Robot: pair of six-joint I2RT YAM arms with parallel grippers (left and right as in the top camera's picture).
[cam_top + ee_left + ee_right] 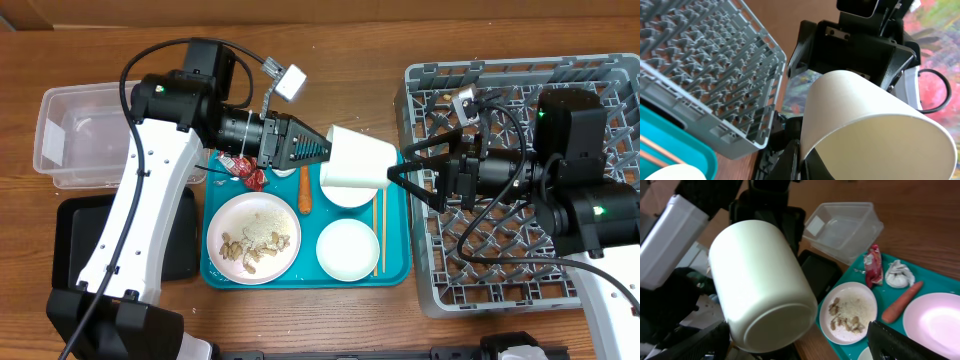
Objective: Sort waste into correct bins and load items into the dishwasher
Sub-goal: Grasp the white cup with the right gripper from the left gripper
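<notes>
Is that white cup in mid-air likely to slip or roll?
The white cup looks smooth, so probably slippery. Its round wall suggests it would roll if laid sideways. The left end effector holds it by the rim, so likely light.

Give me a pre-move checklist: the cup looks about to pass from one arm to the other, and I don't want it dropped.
1. Left gripper shut on the white cup: ok.
2. Right gripper open for the take: ok.
3. Cup's base faces the right gripper: ok.
4. Cup far enough inside the right jaws: cannot tell; they sit right at its base.
5. Dish rack shows free pegs: ok.
</notes>
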